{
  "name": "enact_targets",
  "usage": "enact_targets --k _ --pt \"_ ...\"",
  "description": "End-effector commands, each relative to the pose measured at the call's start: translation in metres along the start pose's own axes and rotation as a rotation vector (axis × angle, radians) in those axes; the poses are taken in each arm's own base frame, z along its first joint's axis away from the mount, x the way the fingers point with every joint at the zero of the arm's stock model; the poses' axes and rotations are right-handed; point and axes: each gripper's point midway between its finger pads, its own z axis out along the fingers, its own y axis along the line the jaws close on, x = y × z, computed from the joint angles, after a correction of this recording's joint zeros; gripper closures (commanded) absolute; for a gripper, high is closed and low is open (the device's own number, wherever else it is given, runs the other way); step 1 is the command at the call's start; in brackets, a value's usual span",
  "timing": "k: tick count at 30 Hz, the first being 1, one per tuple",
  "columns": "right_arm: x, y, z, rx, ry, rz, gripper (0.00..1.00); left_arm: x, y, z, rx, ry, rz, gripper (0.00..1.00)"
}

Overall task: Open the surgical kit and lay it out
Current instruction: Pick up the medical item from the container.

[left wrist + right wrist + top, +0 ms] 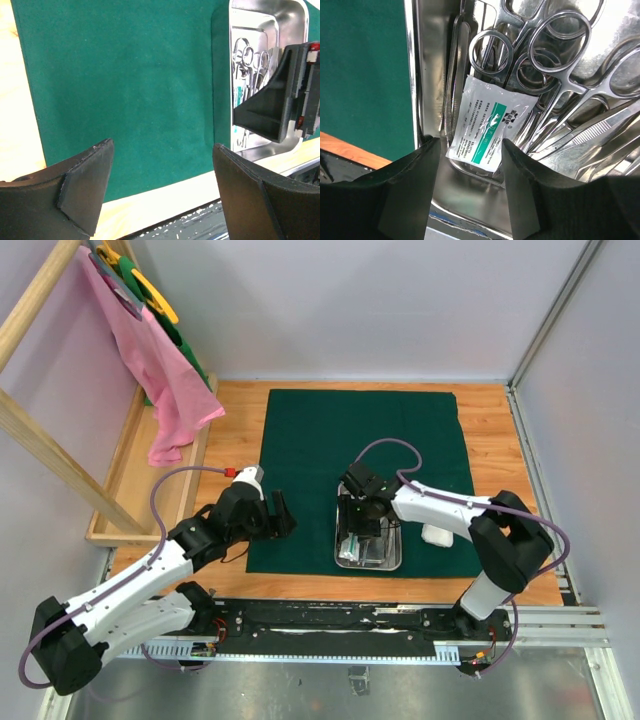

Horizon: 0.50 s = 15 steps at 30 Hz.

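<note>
The wooden surface (490,400) carries the green cloth (340,440), which lies spread flat, so the opening looks done and the laying-out is the step in hand. The steel tray (395,562) sits on the cloth's near edge, close to the right arm's base. It holds a crowded heap of clamps (559,95), their ring handles overlapping. The white packet (487,125) lies on top at the tray's near-left corner, its upper end tucked under one ring. A gauze wad (437,535) rests on the cloth just right of the tray.

The right tool (469,165) hangs low over the tray at a middling width, holding nothing, one finger on each side of the packet's lower end. The left tool (162,160) hovers spread wide and empty over the cloth's near-left part, well apart from the tray.

The packet seems the next item out. It is thin and flat, so the fingers would need to drop to its edges and pinch. The packet then has to slide clear of the ring before lifting to bare cloth.
</note>
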Motion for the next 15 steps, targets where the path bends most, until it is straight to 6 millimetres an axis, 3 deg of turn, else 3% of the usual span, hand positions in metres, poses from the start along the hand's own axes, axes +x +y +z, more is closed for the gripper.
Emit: enact_targets --k 1,15 --pt "-0.001 -0.001 0.003 0.086 -0.013 -0.021 0.47 -0.004 -0.003 -0.004 0.020 -0.010 0.007 0.16" --pt "0.007 -0.020 0.013 0.190 -0.001 -0.044 0.62 -0.002 -0.003 -0.003 0.026 -0.005 0.008 0.16"
